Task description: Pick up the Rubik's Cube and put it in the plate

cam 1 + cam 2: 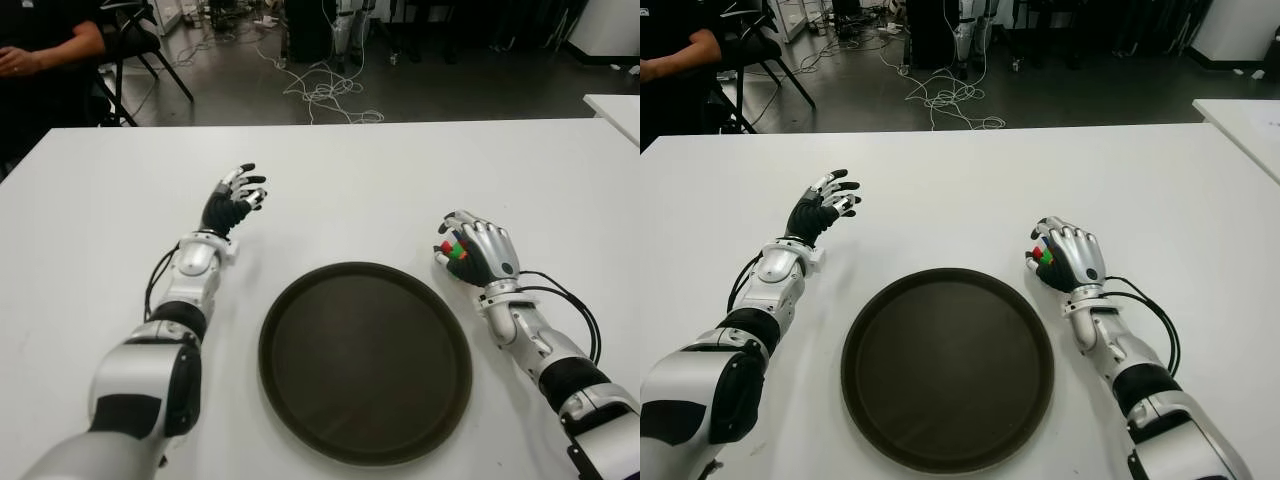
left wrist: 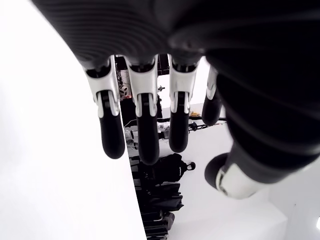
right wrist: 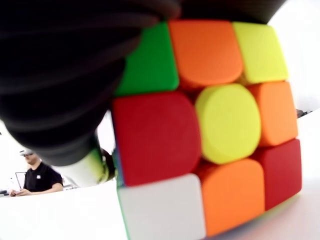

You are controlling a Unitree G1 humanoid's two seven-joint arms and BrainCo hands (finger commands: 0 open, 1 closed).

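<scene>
The right hand (image 1: pixel 470 250) curls tight around the Rubik's Cube (image 3: pixel 210 130) just right of the bare dark plate (image 1: pixel 365 360) on the white counter (image 1: pixel 400 170), while the left hand (image 1: pixel 235 200) shows left of the plate, fingers spread.

The plate (image 1: pixel 365 362) lies on the table (image 1: pixel 400 170), near its front edge. To the plate's right, just beside its rim, the right hand (image 1: pixel 470 252) is closed around the Rubik's Cube (image 1: pixel 455 250), seemingly on or just above the tabletop. Behind and left of the plate, the left hand (image 1: pixel 235 198) hangs empty, fingers loose. A person (image 1: pixel 40 50) sits beyond the table's far left corner.
</scene>
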